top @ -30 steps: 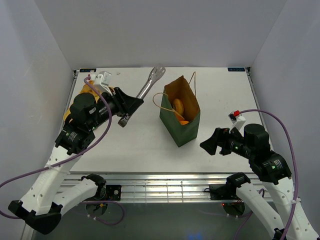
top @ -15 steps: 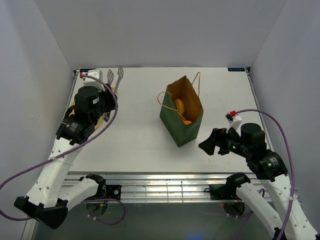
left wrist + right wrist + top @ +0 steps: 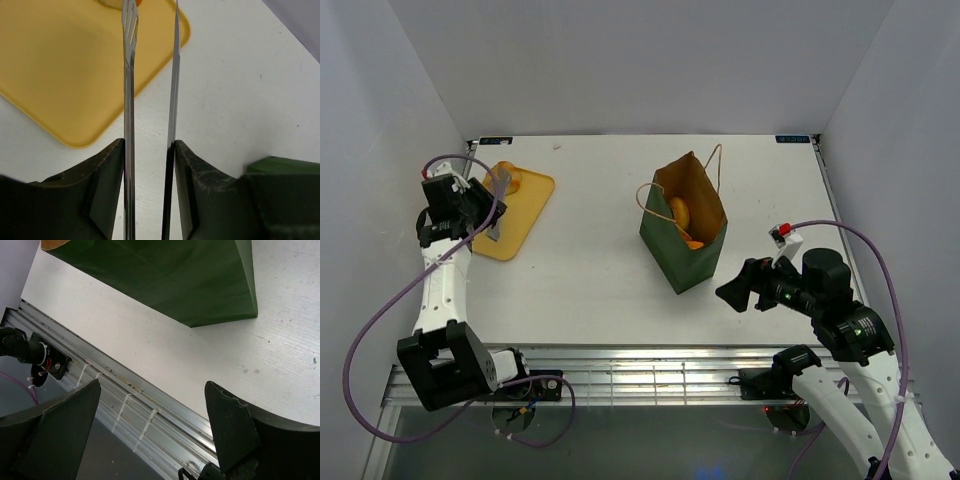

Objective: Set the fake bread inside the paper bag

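Flat yellow tray (image 3: pixel 525 218) far-left on white table (image 3: pixel 600 190). Metal tongs (image 3: pixel 129 125) over tray's corner, arms slightly apart, slotted tip. Aluminium rail (image 3: pixel 650 375) along near edge.

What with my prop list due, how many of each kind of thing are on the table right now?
paper bag: 1
yellow tray: 1
metal tongs: 1
fake bread: 3 showing, 2 in the bag and 1 on the tray; the bag may hide more
Total: 6
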Tool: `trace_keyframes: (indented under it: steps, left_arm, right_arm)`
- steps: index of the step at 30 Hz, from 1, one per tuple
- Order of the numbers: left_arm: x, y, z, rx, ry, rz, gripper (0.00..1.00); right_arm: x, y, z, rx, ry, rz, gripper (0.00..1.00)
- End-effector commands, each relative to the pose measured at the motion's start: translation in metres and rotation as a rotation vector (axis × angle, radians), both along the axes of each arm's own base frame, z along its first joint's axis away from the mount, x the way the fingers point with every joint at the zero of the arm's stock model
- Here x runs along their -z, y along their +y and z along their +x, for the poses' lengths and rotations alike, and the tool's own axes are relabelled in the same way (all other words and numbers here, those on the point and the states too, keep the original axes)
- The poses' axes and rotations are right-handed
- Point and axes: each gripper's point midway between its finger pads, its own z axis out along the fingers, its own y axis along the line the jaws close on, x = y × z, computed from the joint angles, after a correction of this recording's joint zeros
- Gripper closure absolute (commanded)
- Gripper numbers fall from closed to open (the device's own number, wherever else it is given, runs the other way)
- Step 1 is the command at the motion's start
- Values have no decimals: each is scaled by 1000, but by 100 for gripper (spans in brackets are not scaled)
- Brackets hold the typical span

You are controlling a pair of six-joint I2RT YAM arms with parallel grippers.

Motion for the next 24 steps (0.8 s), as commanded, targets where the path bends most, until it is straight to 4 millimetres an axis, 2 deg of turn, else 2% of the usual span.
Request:
trace_keyframes:
  steps: [1, 3, 5, 12, 20, 24]
  left_arm:
    - [7, 2, 11, 38, -68, -249, 48]
    - [23, 10, 15, 28, -61, -366, 48]
    - [28, 19, 16, 7, -71, -428, 49]
    - [32, 27, 25, 11, -109, -483, 48]
    - [60, 40, 20, -43, -93, -573, 47]
    - [70, 38, 19, -49, -108, -648, 46]
  right_arm:
    - [-13, 3, 1, -29, -75, 16, 10]
    - [-14, 3, -1, -33, -80, 20, 10]
    - [-14, 3, -2, -39, -84, 24, 10]
    - [-14, 4, -5, -45, -91, 33, 10]
    - [-13, 2, -7, -45, -98, 33, 10]
    - [-11, 3, -8, -49, -93, 34, 10]
